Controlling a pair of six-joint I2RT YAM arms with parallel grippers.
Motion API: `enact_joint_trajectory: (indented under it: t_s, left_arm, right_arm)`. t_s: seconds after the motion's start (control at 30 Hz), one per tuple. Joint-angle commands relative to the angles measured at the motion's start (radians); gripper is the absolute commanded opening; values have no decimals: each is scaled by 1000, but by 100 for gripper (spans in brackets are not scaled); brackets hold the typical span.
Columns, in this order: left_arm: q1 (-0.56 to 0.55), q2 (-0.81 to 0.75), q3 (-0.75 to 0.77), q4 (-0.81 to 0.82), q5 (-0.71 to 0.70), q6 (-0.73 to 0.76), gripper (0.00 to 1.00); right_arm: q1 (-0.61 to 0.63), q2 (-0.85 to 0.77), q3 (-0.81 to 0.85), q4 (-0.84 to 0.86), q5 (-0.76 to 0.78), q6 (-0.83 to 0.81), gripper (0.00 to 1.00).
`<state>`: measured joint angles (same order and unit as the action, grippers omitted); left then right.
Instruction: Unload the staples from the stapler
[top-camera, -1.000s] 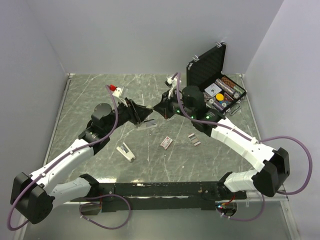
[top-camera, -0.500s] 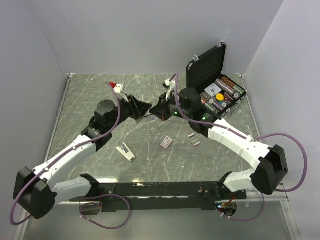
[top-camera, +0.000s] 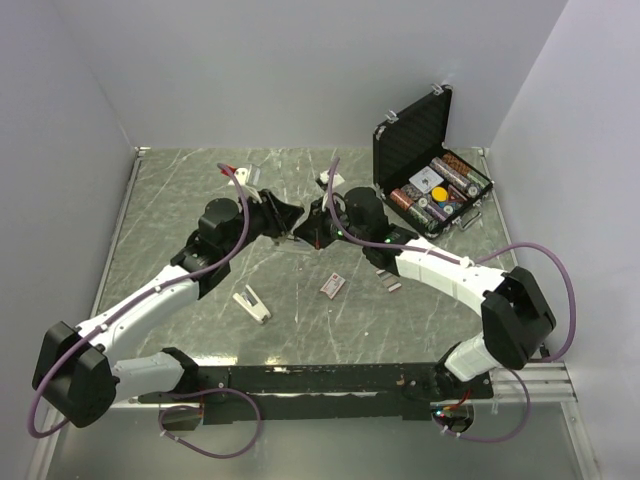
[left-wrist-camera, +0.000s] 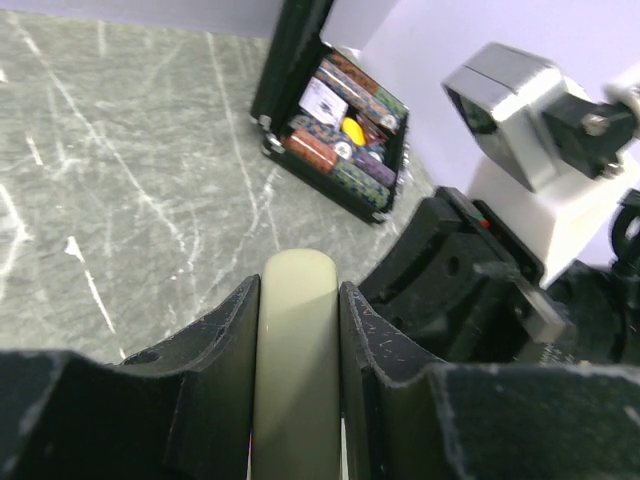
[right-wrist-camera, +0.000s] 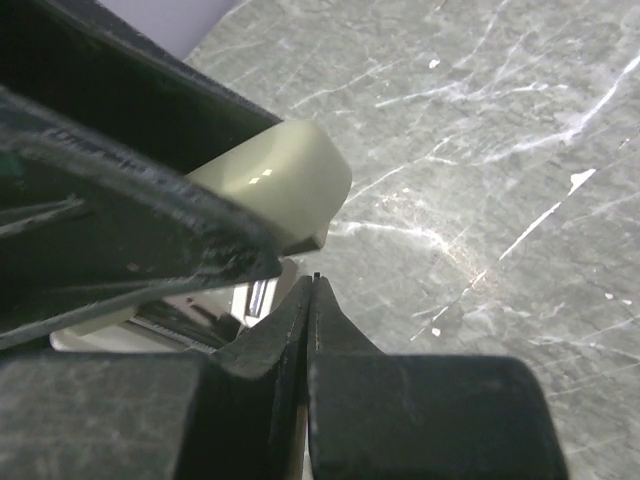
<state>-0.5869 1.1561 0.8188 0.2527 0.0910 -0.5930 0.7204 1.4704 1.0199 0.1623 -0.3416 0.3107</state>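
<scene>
Clamping the stapler (left-wrist-camera: 297, 370), the left gripper (left-wrist-camera: 297, 292) faces the right gripper (right-wrist-camera: 312, 300), seemingly pinched together in wrist view.

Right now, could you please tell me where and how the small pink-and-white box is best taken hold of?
I would pinch the box across its shorter width, straight down from above: it lies flat on the table, so only its thin edges offer grip.

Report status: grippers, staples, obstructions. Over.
Left gripper clamped on stapler. Right gripper shut, tips by stapler's end. No staples seen loose on table. Pink box nearby, clear of both.
</scene>
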Motion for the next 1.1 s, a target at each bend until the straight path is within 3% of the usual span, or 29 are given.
enact_joint_trajectory:
  t_s: [0.0, 1.07]
  left_arm:
    - [-4, -7, 28, 69, -88, -16, 1]
    - [-100, 192, -64, 174, -399, -16, 1]
  right_arm:
    - [5, -5, -15, 86, -39, 30, 0]
    - [5, 176, -155, 384, -304, 263, 0]
